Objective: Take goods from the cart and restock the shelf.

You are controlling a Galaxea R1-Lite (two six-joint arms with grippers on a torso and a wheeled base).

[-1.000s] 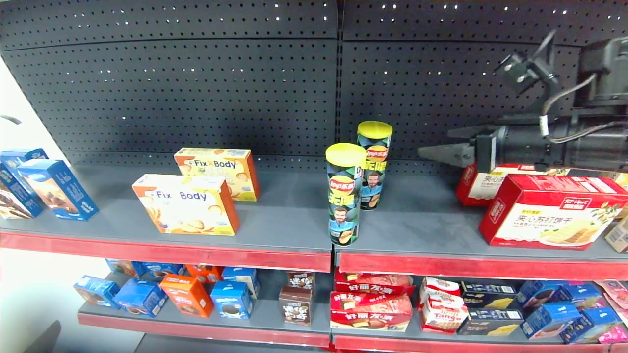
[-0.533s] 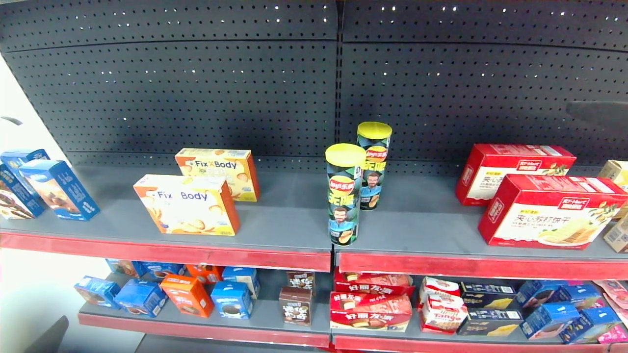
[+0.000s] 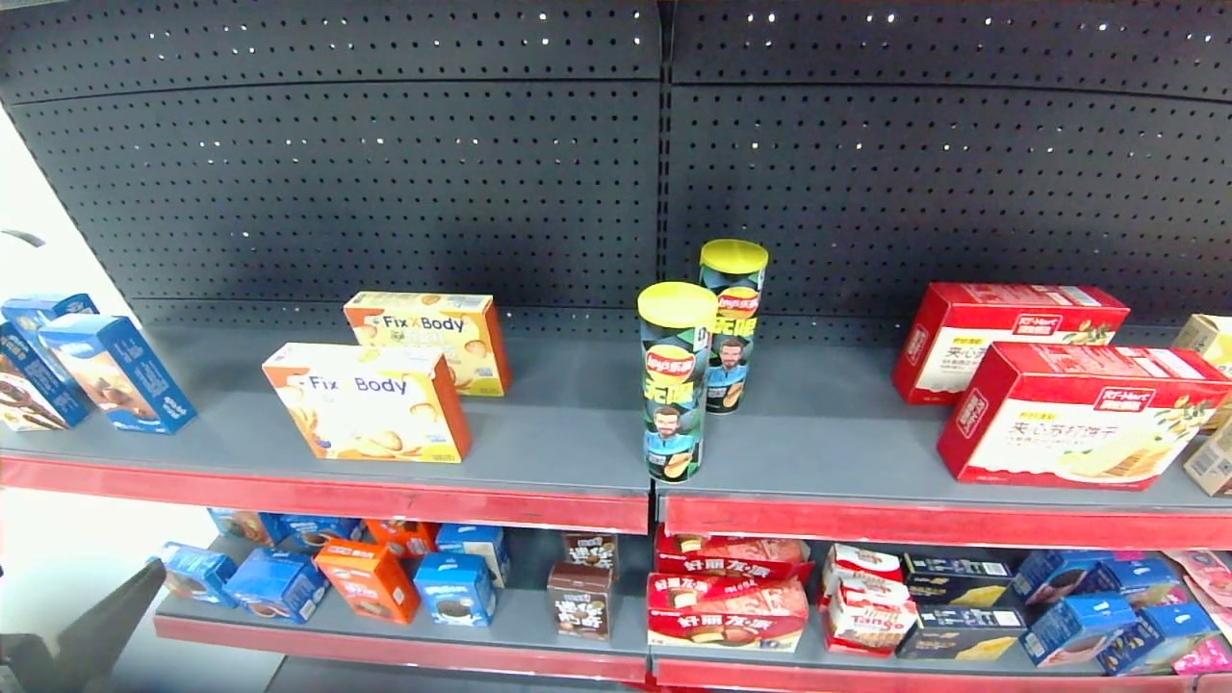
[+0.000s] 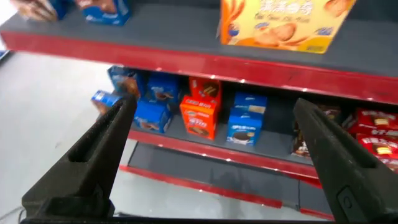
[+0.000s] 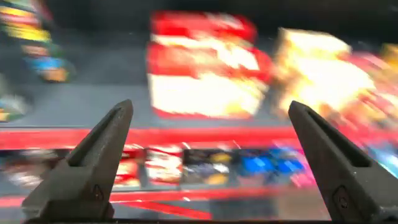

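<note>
The upper shelf board [image 3: 568, 438] carries two orange biscuit boxes [image 3: 371, 399], two yellow-lidded chip cans [image 3: 677, 380] and two red cracker boxes [image 3: 1078, 414]. My left gripper [image 4: 214, 104] is open and holds nothing. It hangs low in front of the lower shelf's small blue and orange boxes [image 4: 202, 115], below one orange biscuit box [image 4: 283, 25]. One of its fingers [image 3: 106, 616] rises at the lower left corner of the head view. My right gripper [image 5: 210, 107] is open and holds nothing. It faces the red cracker boxes [image 5: 205, 78] from a distance.
Blue boxes [image 3: 115, 371] stand at the upper shelf's left end and a beige box [image 3: 1208, 462] at its right end. The lower shelf [image 3: 404, 640] is packed with small boxes and red packs [image 3: 731, 597]. Free board lies between the cans and the red boxes.
The right arm, which stood in front of the red boxes a second ago, has drawn back to the right out of the head view. A left gripper finger has come up at the lower left.
</note>
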